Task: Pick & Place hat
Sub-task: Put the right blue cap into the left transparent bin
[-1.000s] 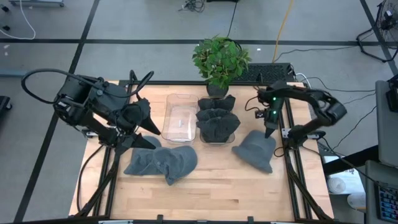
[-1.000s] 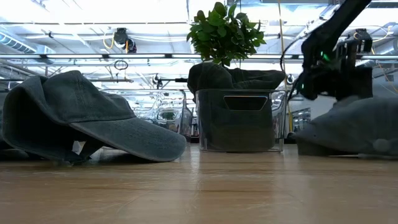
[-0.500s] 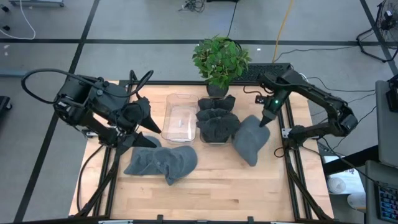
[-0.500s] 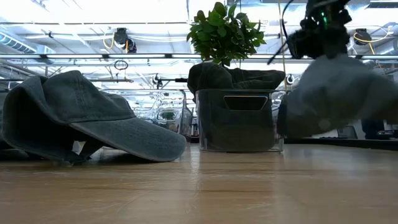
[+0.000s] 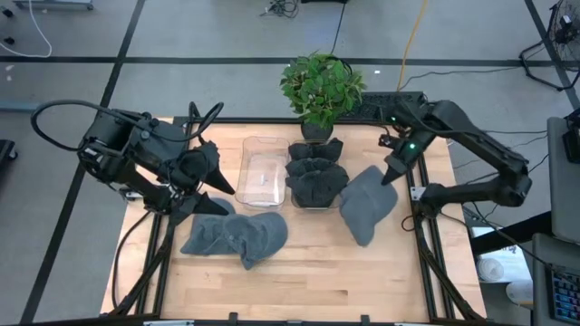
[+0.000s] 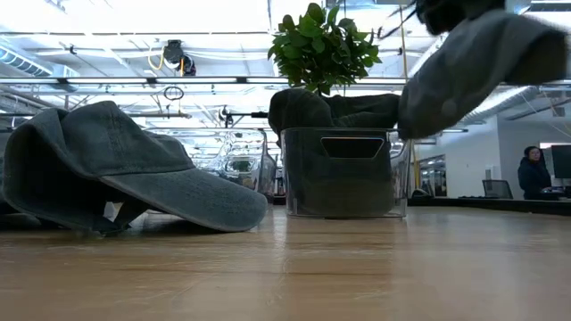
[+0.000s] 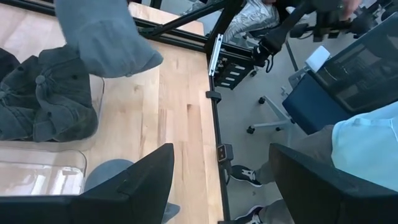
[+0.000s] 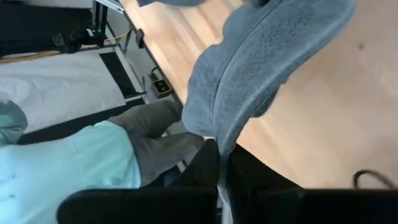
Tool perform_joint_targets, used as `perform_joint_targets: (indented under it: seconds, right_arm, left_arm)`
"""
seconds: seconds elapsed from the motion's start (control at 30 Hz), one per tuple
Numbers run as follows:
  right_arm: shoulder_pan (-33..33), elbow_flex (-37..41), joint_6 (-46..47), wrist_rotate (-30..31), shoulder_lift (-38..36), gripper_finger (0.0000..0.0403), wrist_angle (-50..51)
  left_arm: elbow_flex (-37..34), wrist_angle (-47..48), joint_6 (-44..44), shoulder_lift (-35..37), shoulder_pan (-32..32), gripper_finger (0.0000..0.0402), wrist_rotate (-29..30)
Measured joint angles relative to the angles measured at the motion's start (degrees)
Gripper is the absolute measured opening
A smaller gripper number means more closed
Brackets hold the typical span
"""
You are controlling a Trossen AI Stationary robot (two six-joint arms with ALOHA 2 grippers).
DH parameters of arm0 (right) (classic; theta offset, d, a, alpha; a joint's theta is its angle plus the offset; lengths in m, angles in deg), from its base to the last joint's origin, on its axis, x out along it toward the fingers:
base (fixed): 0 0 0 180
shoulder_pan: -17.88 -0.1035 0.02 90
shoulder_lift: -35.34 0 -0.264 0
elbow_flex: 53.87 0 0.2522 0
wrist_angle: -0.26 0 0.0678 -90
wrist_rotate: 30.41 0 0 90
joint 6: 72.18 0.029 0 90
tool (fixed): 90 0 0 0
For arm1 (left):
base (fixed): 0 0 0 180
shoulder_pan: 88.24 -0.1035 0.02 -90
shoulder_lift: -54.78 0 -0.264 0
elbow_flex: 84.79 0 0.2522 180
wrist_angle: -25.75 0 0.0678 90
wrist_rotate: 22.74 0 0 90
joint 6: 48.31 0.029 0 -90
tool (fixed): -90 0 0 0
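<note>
While airborne, hat (image 5: 364, 203) hangs below right pincer (image 5: 391, 172) | probably brim-pinched

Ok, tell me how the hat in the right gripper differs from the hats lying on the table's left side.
The held hat hangs in the air, clear of the table, pinched at an edge by the shut right gripper; the left hats rest on the wood, untouched. The held hat dangles beside the full bin; the left hats lie below the open left gripper. All are grey caps.

Bright even overhead light, ceiling lamps (image 6: 134, 13) glaring in low view, soft faint shadows, near tabletop (image 6: 285, 276) blurred
</note>
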Motion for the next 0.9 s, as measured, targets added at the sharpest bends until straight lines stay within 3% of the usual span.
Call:
perform_joint_targets:
  seconds: [0.33,0.47,0.57,0.7,0.9]
  right_arm:
    - [-10.2,-2.2,26.1,3.6,-9.4,0.0,-4.0]
    - [-14.9,-3.0,38.6,8.2,-12.7,0.0,-19.3]
    - [-18.5,-3.5,44.0,15.7,-14.3,0.0,-29.4]
    - [-23.7,-3.5,44.9,24.3,-14.7,0.0,-35.9]
    - [-30.2,-3.4,37.1,35.2,-12.2,0.0,-49.6]
  left_arm:
    - [0.0,-0.5,-0.7,0.0,0.0,0.0269,0.0]
    - [0.0,-0.4,-0.8,0.0,0.0,0.0269,2.2]
    - [0.0,-0.4,-0.8,0.0,0.0,0.0269,3.4]
    - [0.0,-0.4,-0.9,0.0,0.0,0.0269,5.7]
    - [0.0,-0.4,-2.4,0.0,0.0,0.0269,11.2]
